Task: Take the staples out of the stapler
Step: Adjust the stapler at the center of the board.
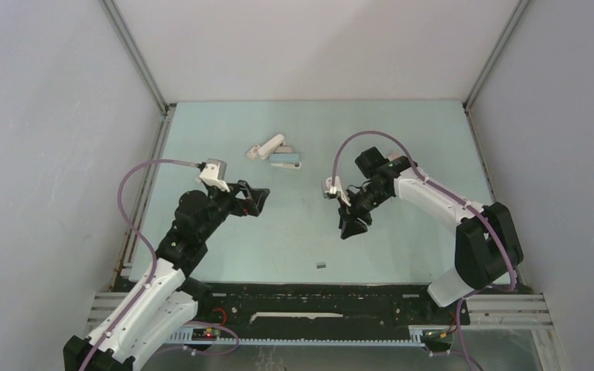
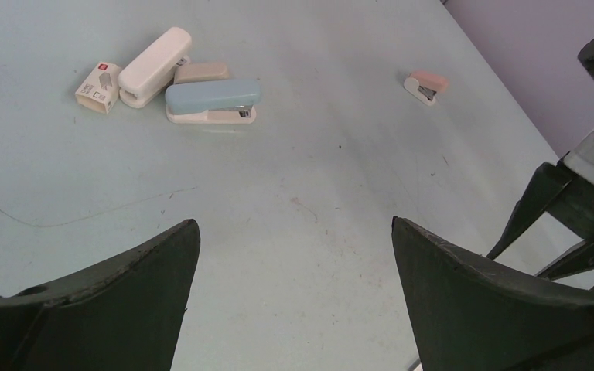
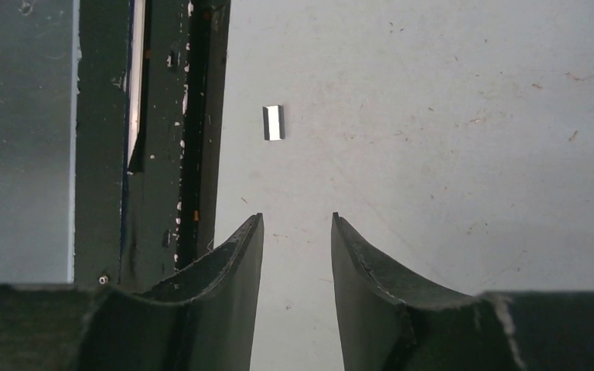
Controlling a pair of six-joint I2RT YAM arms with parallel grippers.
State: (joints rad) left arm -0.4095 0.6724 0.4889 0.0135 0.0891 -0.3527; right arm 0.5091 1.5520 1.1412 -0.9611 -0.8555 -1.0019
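A short dark grey strip of staples [image 3: 274,122] lies flat on the pale table near its front edge [image 1: 321,265]. My right gripper [image 3: 295,220] hovers just behind the strip, open to a narrow gap with nothing between its fingers [image 1: 350,228]. A white stapler [image 2: 155,66] and a blue stapler [image 2: 213,100] lie side by side at the back of the table [image 1: 277,152]. A small pink stapler [image 2: 425,85] lies apart to their right. My left gripper [image 2: 294,224] is wide open and empty, well short of the staplers [image 1: 255,199].
A small white-and-red box [image 2: 98,87] sits against the white stapler's left end, and a beige piece [image 2: 201,72] lies between the two staplers. A black rail [image 3: 155,116] runs along the table's near edge. My right arm [image 2: 588,193] shows at the right of the left wrist view.
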